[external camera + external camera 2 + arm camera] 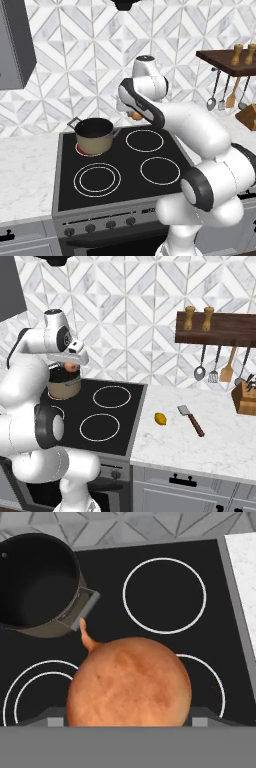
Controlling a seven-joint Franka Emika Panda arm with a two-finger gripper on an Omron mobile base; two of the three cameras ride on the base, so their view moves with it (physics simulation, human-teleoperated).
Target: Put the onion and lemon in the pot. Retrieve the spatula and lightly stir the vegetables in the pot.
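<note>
My gripper (pixel 128 718) is shut on the onion (pixel 130 684), a round orange-brown ball that bulks large between the fingertips in the hand view. It hangs above the black stovetop, to the right of the pot (pixel 35 582), whose dark inside looks bare. From the base views the onion (pixel 136 116) (pixel 71 367) peeks out under the hand, just beside the tan pot (pixel 94 135) (pixel 64 385) on the back left burner. The yellow lemon (pixel 160 418) lies on the marble counter right of the stove. The spatula (pixel 191 420) lies a little further right.
The black stove (pixel 125 170) has four ringed burners. A wooden shelf (pixel 220 328) with two mills hangs on the wall at the right, with a ladle (pixel 200 372) and other utensils under it. A knife block (pixel 245 398) stands at the far right.
</note>
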